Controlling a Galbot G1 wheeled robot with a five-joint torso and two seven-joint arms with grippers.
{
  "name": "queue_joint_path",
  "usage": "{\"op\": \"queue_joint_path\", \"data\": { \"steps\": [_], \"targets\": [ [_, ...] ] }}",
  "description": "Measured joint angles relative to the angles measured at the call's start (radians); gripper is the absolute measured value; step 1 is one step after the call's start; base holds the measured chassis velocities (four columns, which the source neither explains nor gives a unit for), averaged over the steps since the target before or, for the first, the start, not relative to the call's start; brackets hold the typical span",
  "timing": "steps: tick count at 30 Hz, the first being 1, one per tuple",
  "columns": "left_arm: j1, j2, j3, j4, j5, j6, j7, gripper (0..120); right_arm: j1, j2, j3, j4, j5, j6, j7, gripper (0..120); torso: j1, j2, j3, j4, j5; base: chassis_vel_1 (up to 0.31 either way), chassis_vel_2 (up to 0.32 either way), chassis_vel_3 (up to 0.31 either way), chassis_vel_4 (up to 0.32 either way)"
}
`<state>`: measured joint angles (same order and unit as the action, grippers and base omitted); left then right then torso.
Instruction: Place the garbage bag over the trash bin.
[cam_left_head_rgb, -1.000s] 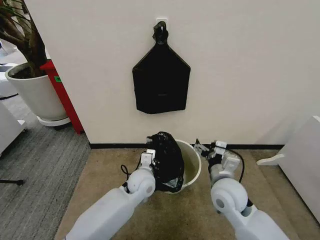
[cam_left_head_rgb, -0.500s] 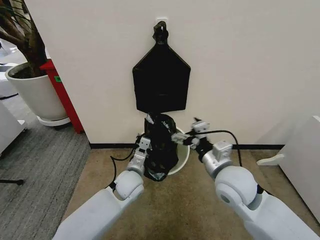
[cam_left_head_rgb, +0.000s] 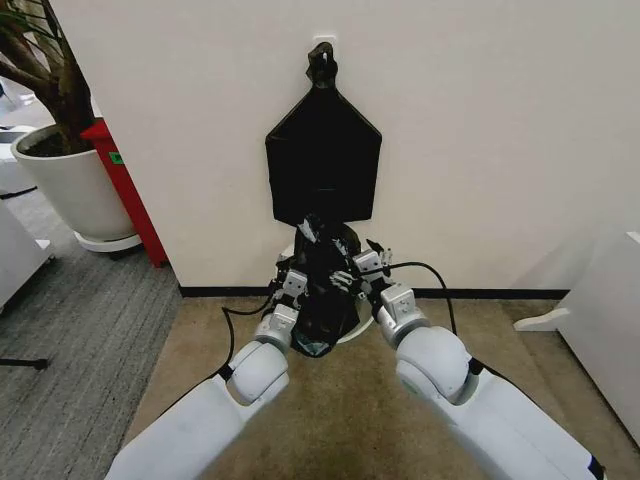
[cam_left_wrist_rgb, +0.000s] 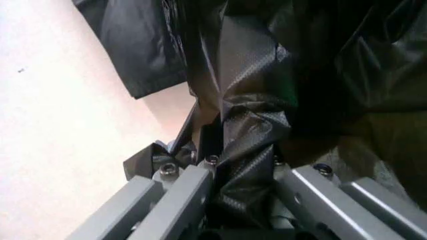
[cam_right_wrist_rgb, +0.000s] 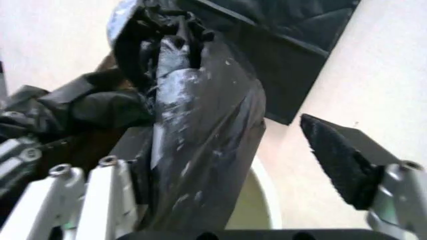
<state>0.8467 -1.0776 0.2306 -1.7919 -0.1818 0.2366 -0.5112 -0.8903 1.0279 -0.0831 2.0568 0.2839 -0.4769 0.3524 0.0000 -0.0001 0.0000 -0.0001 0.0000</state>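
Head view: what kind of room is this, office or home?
Probably an office corner or hallway: grey carpet tiles on the robot's left, a large potted plant beside a red panel, and a plain white wall with black baseboard. Nothing domestic in view.

Both arms stretched forward and converging, left pincer (cam_left_head_rgb: 297, 283) clamped tight — right pincer (cam_left_head_rgb: 352, 274) spread wide, wrists raised
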Motion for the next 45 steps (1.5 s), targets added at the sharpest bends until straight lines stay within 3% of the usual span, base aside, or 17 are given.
{"op": "queue_joint_path", "data": {
  "steps": [19,30,34,40,45],
  "targets": [
    [0.01,0.031,0.007,-0.004,-0.003,0.001,0.058,1,0.011,-0.008,0.042,-0.033,0.004,0.114,0.043,0,0.0,0.0,0.0,0.0001,0.0,0.0,0.0,0.0,0.0],
    [0.056,0.076,-0.074,-0.017,0.012,-0.136,0.188,1,0.014,-0.044,0.092,-0.075,0.259,0.076,0.049,0,0.0,0.0,0.0,0.0,0.0,0.0,0.0,0.0,0.0],
    [0.075,0.087,-0.124,-0.027,0.004,-0.215,0.251,1,0.044,-0.096,0.123,-0.139,0.373,0.037,-0.12,0,0.0,0.0,0.0,0.0002,0.0001,0.0,0.0,0.0,0.0],
    [0.092,0.092,-0.157,-0.037,-0.028,-0.244,0.296,1,0.056,-0.132,0.161,-0.161,0.48,0.005,-0.151,0,0.0,0.0,0.0,0.0001,0.0,0.0,0.0,0.0,0.0],
    [0.102,0.086,-0.183,-0.032,-0.072,-0.283,0.34,1,0.034,-0.175,0.208,-0.201,0.521,0.01,-0.313,0,0.0,0.0,0.0,0.0,0.0002,0.0,0.0,0.0,0.0]
  ]
}}
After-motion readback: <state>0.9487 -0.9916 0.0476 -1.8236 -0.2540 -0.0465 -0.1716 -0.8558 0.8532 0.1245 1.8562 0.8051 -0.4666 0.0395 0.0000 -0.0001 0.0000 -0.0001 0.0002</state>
